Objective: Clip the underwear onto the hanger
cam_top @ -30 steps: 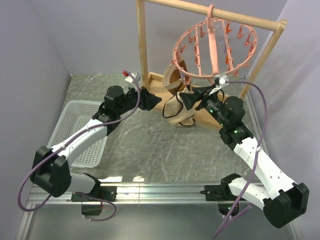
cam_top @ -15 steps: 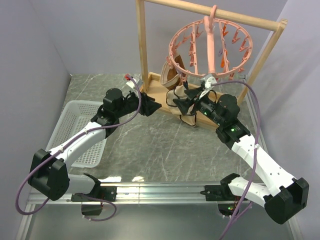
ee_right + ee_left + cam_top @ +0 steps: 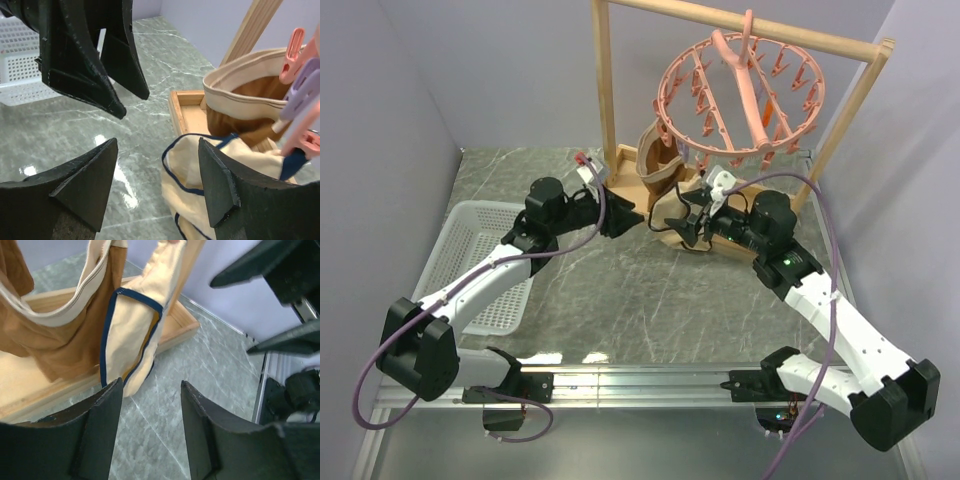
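Down at the near side, the white laundry basket (image 3: pixel 470 225) sits on the marble counter (image 3: pixel 620 300), out of play. Moving up, the left pincer (image 3: pixel 151 385) has its fingers spread, nothing between them. The right pincer (image 3: pixel 157 142) faces it, also spread and empty.

Between the two, there's the underwear (image 3: pixel 131 325): beige, with dark trim. It hangs limp with its lower tip just beyond the left pincer's fingers and above the counter. A peg (image 3: pixel 295 160) sits at its edge in the right wrist view, though I can't tell whether it truly bites.

Just behind, touching it, hangs the brown garment (image 3: pixel 55 345) with the cream band. Farther back is the wooden rack (image 3: pixel 605 90), and the pink hanger (image 3: pixel 752 95) is hooked over its top rail.

That cloth looks feather-light and floppy, so it will likely fold and swing at a nudge. The best hold, I'd say, is the trimmed waistband, pinched at two spots and drawn taut for a peg.
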